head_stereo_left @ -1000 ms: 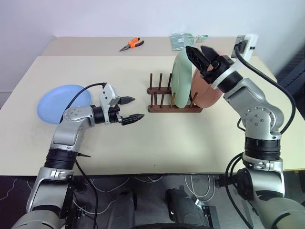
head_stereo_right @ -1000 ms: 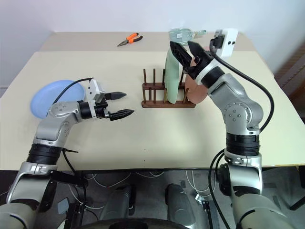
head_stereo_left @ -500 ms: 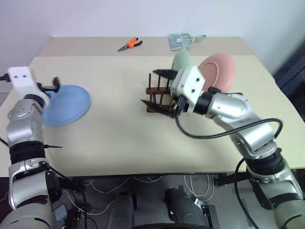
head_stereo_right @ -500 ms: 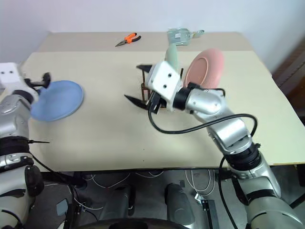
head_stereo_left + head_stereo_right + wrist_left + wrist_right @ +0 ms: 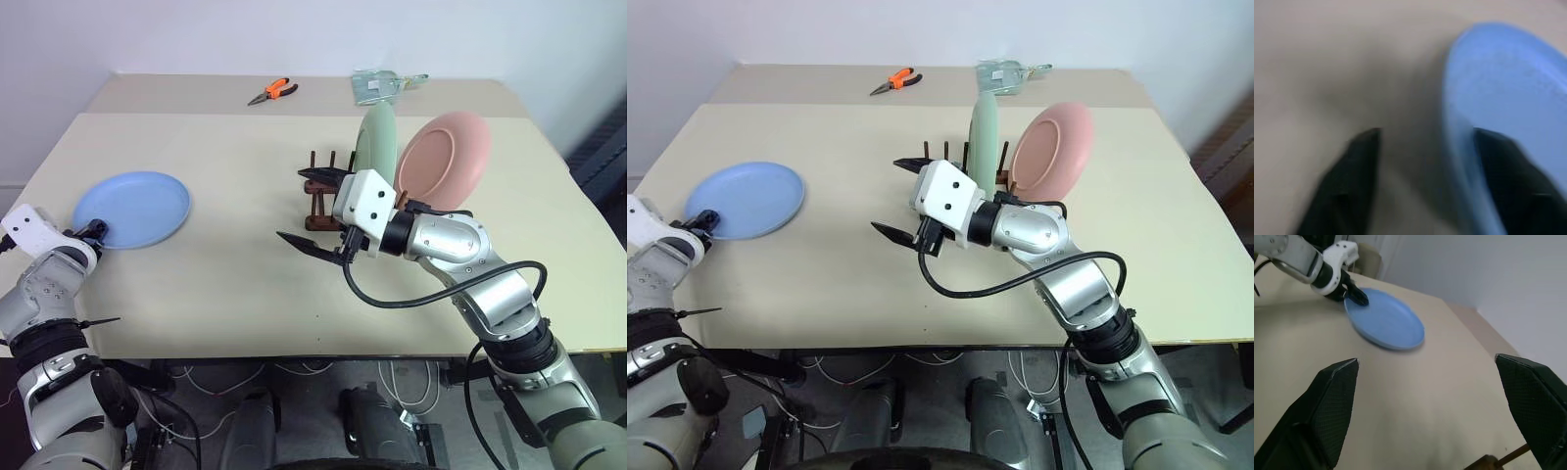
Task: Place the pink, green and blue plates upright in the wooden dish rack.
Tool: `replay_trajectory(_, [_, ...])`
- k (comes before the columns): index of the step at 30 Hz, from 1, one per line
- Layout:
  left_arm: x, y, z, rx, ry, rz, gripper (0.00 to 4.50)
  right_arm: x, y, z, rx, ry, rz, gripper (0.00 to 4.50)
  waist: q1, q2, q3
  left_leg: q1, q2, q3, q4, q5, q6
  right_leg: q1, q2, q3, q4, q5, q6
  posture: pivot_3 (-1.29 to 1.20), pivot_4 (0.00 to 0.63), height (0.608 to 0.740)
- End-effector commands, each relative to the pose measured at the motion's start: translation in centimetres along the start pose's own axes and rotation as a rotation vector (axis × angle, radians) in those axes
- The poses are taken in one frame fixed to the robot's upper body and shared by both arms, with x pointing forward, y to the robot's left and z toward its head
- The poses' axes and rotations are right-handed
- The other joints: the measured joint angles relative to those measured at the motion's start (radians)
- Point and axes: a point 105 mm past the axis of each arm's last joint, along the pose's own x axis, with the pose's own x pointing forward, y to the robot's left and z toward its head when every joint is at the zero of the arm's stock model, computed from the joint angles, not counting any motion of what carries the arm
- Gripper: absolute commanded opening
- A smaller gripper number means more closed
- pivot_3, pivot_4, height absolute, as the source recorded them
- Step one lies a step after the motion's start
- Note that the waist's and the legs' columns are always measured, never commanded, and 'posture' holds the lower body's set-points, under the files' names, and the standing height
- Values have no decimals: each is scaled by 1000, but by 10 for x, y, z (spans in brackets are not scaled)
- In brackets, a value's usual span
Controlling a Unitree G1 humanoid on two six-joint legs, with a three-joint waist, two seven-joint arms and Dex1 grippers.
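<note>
Rack (image 5: 328, 191) lengthwise left to right

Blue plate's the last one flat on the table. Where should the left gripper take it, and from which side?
Grip the blue plate by its near-left rim, coming in low from the robot's left. It lies flat on the table, so only the raised edge offers a pinch. The left gripper already straddles that rim, one finger over the plate, the other beside it.

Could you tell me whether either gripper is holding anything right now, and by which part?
The right gripper is open and empty. The left gripper straddles the near rim of the blue plate, one finger above it, but it has not closed on the rim yet.
</note>
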Motion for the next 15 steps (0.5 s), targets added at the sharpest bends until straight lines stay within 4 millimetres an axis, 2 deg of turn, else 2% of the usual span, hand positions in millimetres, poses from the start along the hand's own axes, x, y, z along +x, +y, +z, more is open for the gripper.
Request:
replay_trajectory(1, [1,-11,4,-49,-9,-34,968,0,-2,10,-43,-37,-22,4500,3,0,0,0,0,0,0,0,0,0,0,0,0,-1,-1,0,150,732])
replay_trajectory(3, [2,-13,4,-50,-9,-40,42,-1,-4,8,-51,-27,-32,4500,3,-1,-1,0,0,0,0,0,0,0,0,0,0,-1,-2,0,150,732])
replay_trajectory(5, [2,-24,8,-29,-24,-84,42,-1,-7,3,-61,4,-42,4500,1,-1,-1,0,0,0,0,0,0,0,0,0,0,-1,-2,0,150,732])
replay_trajectory(6, [1,-37,15,-17,-65,-139,42,-1,-7,0,-65,20,-38,4500,1,-1,-1,0,0,0,0,0,0,0,0,0,0,-1,-2,0,150,732])
replay_trajectory(9, [-21,-104,43,69,-230,-412,42,-1,-8,0,-118,35,-27,4500,6,-3,1,0,0,0,0,1,-1,0,0,-1,-1,-2,-3,0,150,732])
replay_trajectory(11, [-40,-148,47,224,-271,-576,42,3,-12,4,-215,36,-41,4500,5,-6,1,-3,0,-1,0,2,-4,-1,0,-1,-1,-2,-3,0,150,732])
replay_trajectory(12, [-48,-165,46,293,-270,-636,42,6,-12,6,-258,34,-42,4500,4,-6,1,-5,0,-1,0,3,-6,-2,0,-1,-1,-1,-4,0,150,732])
replay_trajectory(15, [-66,-198,46,373,-253,-742,42,16,-12,6,-380,44,-40,4500,-6,-6,1,-6,-1,-1,0,3,-6,-4,0,-1,-1,0,-3,0,150,732])
